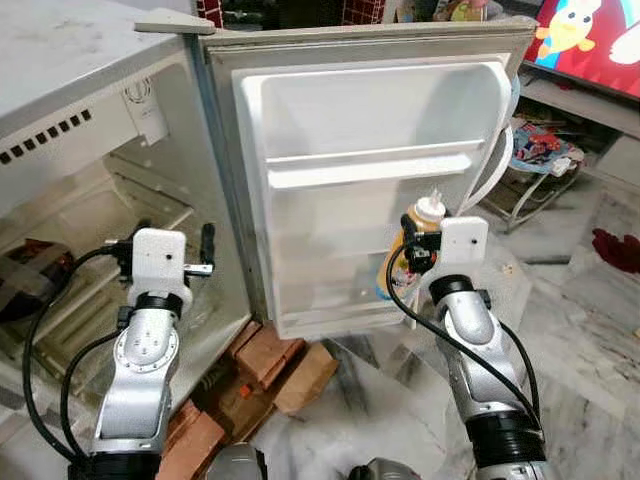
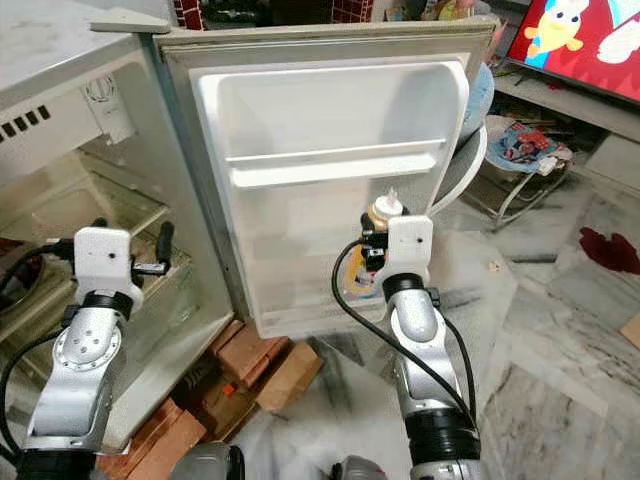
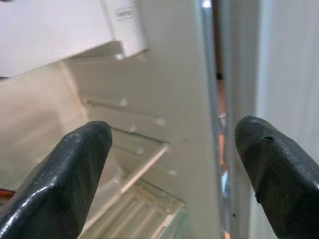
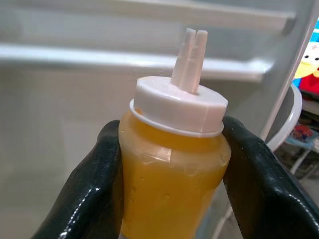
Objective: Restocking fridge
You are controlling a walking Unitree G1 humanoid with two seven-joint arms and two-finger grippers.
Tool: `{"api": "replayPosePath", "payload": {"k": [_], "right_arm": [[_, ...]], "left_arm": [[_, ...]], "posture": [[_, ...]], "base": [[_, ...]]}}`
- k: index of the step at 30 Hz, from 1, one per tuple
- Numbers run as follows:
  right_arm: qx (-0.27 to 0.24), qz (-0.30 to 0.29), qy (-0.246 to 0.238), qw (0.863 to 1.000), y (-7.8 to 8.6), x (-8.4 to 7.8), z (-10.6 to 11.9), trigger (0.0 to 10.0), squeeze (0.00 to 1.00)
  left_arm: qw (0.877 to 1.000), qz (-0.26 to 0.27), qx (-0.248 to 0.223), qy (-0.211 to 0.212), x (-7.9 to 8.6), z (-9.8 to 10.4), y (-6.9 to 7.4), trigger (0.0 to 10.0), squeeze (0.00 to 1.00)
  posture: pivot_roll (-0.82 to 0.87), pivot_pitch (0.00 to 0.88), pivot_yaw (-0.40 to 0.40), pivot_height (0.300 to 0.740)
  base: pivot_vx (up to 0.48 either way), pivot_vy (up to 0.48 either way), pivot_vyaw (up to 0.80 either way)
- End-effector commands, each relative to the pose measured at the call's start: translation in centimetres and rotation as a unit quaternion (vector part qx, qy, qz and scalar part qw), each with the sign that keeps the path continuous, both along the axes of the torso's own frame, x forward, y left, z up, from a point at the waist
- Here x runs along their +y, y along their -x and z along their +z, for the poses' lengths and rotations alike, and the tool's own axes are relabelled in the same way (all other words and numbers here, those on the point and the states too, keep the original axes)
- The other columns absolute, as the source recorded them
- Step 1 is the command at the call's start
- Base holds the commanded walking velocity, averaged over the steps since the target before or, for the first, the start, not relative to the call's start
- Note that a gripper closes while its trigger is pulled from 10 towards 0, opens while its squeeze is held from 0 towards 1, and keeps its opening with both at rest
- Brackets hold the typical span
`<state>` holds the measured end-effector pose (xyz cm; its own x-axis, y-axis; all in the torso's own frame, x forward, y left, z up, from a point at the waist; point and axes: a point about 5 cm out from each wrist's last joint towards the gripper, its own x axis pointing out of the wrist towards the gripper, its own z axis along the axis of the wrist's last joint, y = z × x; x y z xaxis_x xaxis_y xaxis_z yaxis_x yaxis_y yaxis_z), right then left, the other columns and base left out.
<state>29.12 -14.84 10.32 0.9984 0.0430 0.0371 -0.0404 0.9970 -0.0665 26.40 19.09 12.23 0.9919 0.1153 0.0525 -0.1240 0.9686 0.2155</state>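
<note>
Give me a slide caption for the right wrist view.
Right gripper clamps a yellow squeeze bottle before the open fridge door.

An open brown cardboard box lies on the marble floor (image 1: 590, 330). Well to the right of the box, a screen (image 1: 590, 40) shows a bright cartoon; below it sits a cluttered low shelf (image 1: 545, 150), and a dark red cloth (image 1: 615, 248) lies on the floor.

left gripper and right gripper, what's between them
The open fridge door stands between the left gripper and the right gripper holding the mustard bottle, per the eye views.
</note>
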Motion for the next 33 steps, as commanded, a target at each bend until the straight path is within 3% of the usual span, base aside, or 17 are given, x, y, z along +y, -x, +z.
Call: {"api": "replayPosePath", "payload": {"k": [1, 6, 11, 18, 33], "right_arm": [[-0.020, 0.009, 0.003, 1.000, 0.2, 0.3, 0.8, 10.0, 0.00], [-0.011, -0.008, 0.002, 1.000, 0.2, -0.1, 0.1, 10.0, 0.00], [-0.015, -0.005, -0.001, 1.000, 0.0, 0.2, 0.6, 10.0, 0.00], [-0.006, -0.013, -0.005, 1.000, 0.3, 0.0, 0.3, 10.0, 0.00], [0.004, -0.019, -0.013, 1.000, 0.7, 0.0, 0.1, 10.0, 0.00]], "left_arm": [[1.000, 0.005, -0.006, -0.002, 0.0, 0.3, 0.4, 10.0, 0.00], [1.000, 0.004, 0.025, -0.008, 0.1, -1.3, 1.7, 10.0, 0.00], [1.000, 0.003, 0.022, -0.014, 0.2, -0.8, 1.8, 10.0, 0.00], [1.000, -0.012, 0.013, 0.002, 0.1, -0.5, 1.7, 10.0, 0.00], [0.999, -0.025, 0.020, 0.002, -0.2, -0.6, 1.8, 10.0, 0.00]], "posture": [[0.09, 0.016, -0.061, 0.740], [0.11, 0.041, -0.059, 0.740], [0.11, 0.067, -0.071, 0.740], [0.10, 0.087, -0.076, 0.740], [0.10, 0.102, -0.069, 0.740]], "base": [[0.000, 0.000, 0.00], [0.000, 0.000, 0.62], [0.000, 0.000, 0.63], [0.000, 0.000, 0.00], [0.368, 0.000, 0.00]]}}
